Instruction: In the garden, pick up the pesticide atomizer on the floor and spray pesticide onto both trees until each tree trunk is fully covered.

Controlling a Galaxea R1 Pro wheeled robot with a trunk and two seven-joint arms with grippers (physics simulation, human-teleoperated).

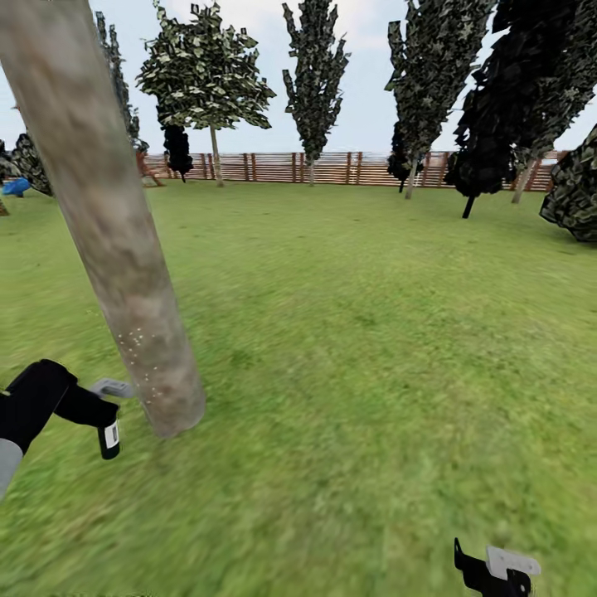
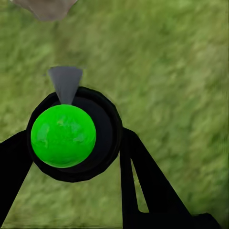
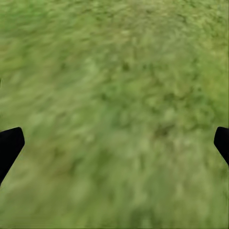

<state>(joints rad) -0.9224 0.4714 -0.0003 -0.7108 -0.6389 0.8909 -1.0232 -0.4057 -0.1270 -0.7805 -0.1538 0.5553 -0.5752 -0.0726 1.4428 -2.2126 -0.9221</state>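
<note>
A thick mottled grey-brown tree trunk point(image 1: 108, 224) leans across the left of the head view, with small white specks point(image 1: 137, 348) on its lower bark. Just left of its base, my left gripper point(image 1: 99, 412) is shut on the pesticide atomizer point(image 1: 109, 437), a dark bottle with a white label hanging downward. Its grey nozzle point(image 1: 112, 387) points at the trunk. In the left wrist view the atomizer point(image 2: 71, 136) sits between the black fingers point(image 2: 143, 186), its top showing bright green, with the trunk's base point(image 2: 45, 7) beyond. My right gripper point(image 1: 496, 572) is low at the right, open over grass point(image 3: 114, 119).
Green lawn point(image 1: 373, 332) stretches to a brown slat fence point(image 1: 332, 167). Several tall trees stand along the fence, among them one with a leafy crown point(image 1: 203, 75). A black-leaved tree point(image 1: 489, 133) is at the right and a blue object point(image 1: 15, 186) at the far left.
</note>
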